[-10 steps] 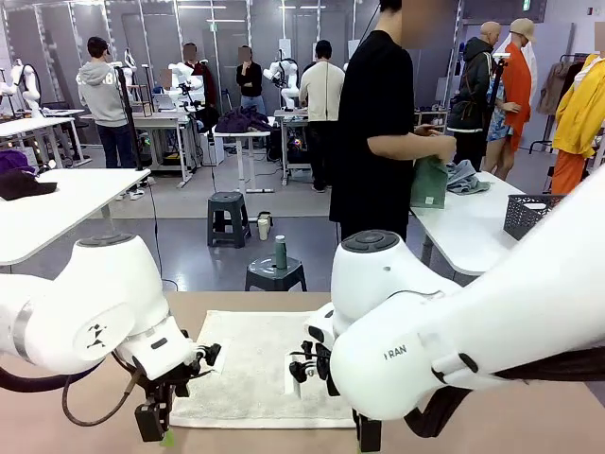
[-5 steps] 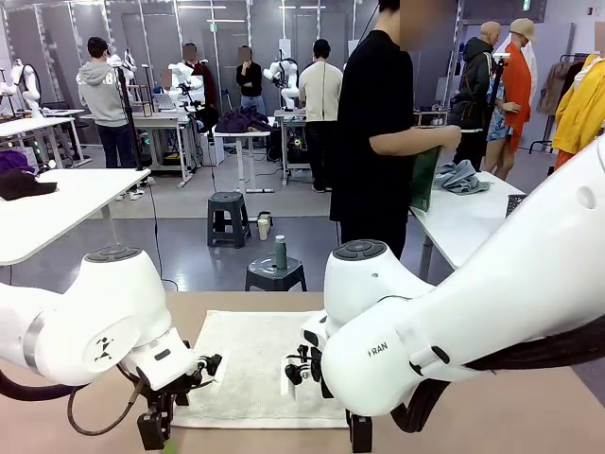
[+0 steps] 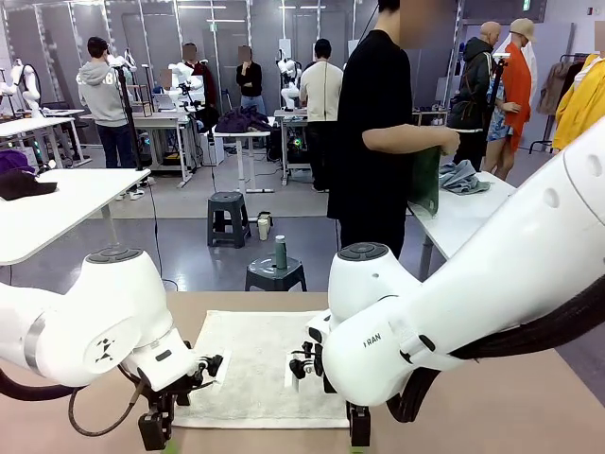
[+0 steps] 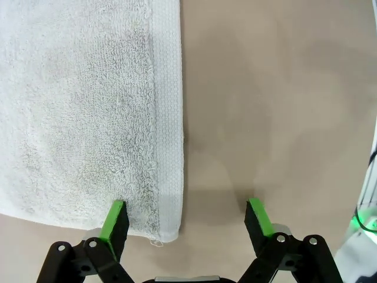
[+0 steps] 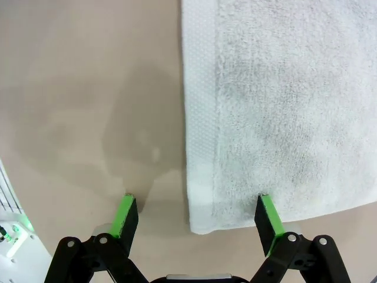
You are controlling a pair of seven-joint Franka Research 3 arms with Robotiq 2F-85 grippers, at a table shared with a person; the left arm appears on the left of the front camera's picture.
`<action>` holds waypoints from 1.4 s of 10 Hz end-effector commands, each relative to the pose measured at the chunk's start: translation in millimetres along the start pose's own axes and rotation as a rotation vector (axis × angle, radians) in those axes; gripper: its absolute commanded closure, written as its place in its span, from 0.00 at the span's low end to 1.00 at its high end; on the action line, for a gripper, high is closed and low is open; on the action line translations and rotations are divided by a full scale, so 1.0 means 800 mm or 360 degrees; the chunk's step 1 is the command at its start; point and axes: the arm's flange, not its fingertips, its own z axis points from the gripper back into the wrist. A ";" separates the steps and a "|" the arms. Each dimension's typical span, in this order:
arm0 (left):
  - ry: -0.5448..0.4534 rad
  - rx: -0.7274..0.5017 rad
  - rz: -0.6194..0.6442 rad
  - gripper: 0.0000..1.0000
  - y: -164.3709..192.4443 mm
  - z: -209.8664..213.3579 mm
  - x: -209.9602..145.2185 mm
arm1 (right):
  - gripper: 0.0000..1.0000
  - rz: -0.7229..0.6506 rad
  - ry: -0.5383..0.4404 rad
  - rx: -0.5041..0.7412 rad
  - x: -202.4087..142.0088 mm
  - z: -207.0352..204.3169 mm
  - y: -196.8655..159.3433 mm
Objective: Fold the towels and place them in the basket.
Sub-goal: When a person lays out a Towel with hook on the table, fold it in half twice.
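The cream-white rectangular terry towel (image 3: 253,359) lies flat on the tan table (image 4: 283,88). The left end effector (image 4: 187,221) and right end effector (image 5: 197,219) stand wide open, each straddling a towel corner, holding nothing.

Left arm (image 3: 104,326) and right arm (image 3: 473,284) are glossy white with grey-capped joints (image 3: 113,255); left gripper (image 4: 186,207) and right gripper (image 5: 195,203) are black, each with 2 green pads (image 4: 115,218).
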 end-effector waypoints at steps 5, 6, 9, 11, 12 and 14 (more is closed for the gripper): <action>0.0042 0.0025 0.0007 0.93 -0.022 -0.010 -0.015 | 0.59 -0.0023 -0.0164 0.0046 -0.013 -0.009 -0.012; 0.0047 0.0031 0.0005 1.00 -0.022 -0.008 -0.014 | 0.90 -0.0038 -0.0170 0.0059 -0.014 -0.008 -0.013; 0.0063 0.0015 0.0010 1.00 -0.022 -0.008 -0.017 | 1.00 -0.0080 -0.0148 0.0103 -0.015 -0.008 -0.016; 0.0047 -0.0009 0.0021 1.00 -0.019 -0.005 -0.013 | 1.00 -0.0090 -0.0123 0.0114 -0.015 -0.005 -0.018; 0.0046 -0.0015 0.0027 1.00 -0.017 -0.005 -0.012 | 1.00 -0.0094 -0.0115 0.0117 -0.015 -0.005 -0.019; 0.0052 -0.0030 0.0044 1.00 -0.016 0.005 -0.008 | 1.00 -0.0124 -0.0120 0.0119 -0.016 0.009 -0.018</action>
